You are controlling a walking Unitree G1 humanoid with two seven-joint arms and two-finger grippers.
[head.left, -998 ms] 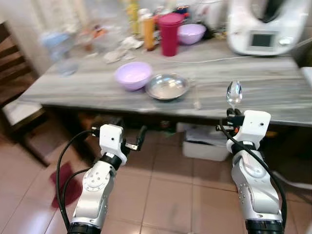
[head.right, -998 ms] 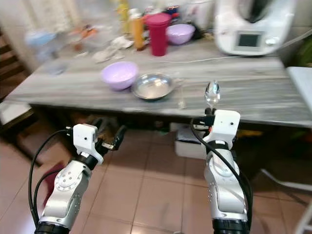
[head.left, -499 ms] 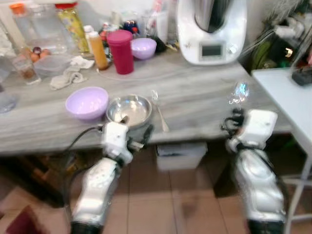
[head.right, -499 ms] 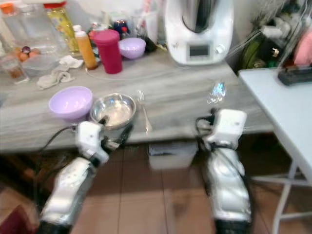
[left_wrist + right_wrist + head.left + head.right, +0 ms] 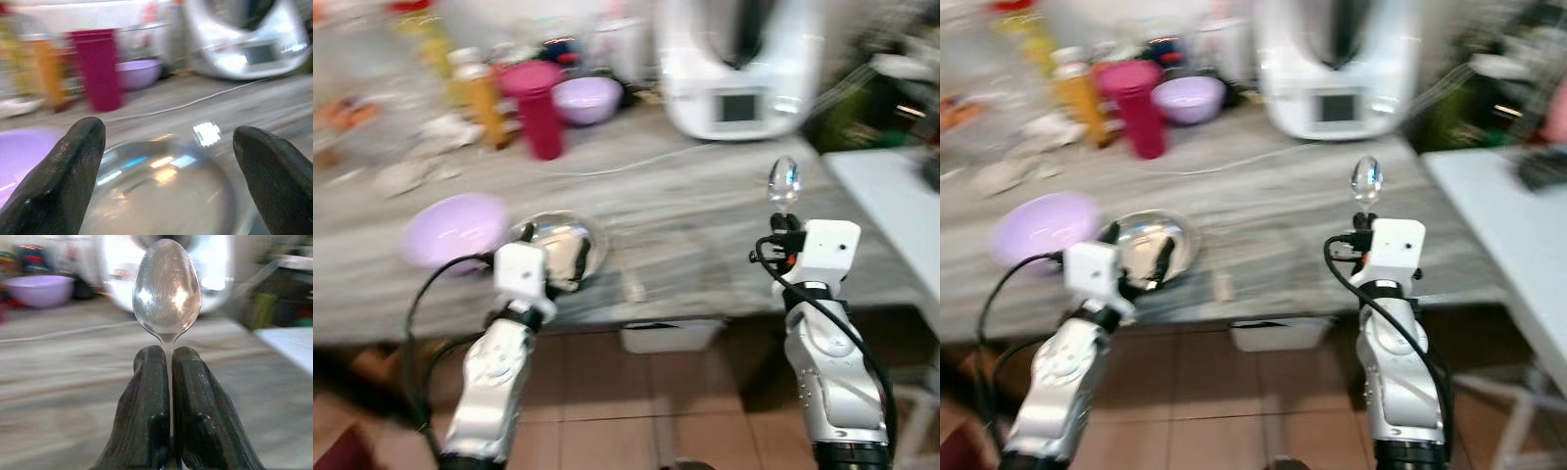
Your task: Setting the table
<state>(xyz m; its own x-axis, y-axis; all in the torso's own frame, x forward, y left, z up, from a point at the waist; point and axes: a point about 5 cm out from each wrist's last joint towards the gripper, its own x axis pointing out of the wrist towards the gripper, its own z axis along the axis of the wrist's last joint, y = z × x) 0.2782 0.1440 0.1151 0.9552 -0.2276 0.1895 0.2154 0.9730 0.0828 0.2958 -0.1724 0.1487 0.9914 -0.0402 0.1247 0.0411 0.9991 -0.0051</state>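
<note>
Right wrist: spoon [image 5: 166, 289] upright between right end effector [image 5: 168, 382] fingers.

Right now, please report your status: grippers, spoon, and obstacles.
Right gripper shut on spoon, bowl up, above counter edge. Left gripper open, facing steel bowl. Fork lies beside steel bowl.

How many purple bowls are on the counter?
2: one purple bowl beside the metal bowl, another at the back by the red cup. Others may be hidden.

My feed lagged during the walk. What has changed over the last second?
The robot closed in on the table. The left end effector, open, moved over to the steel bowl. The right end effector still grips the spoon upright. Nothing on the table moved.
</note>
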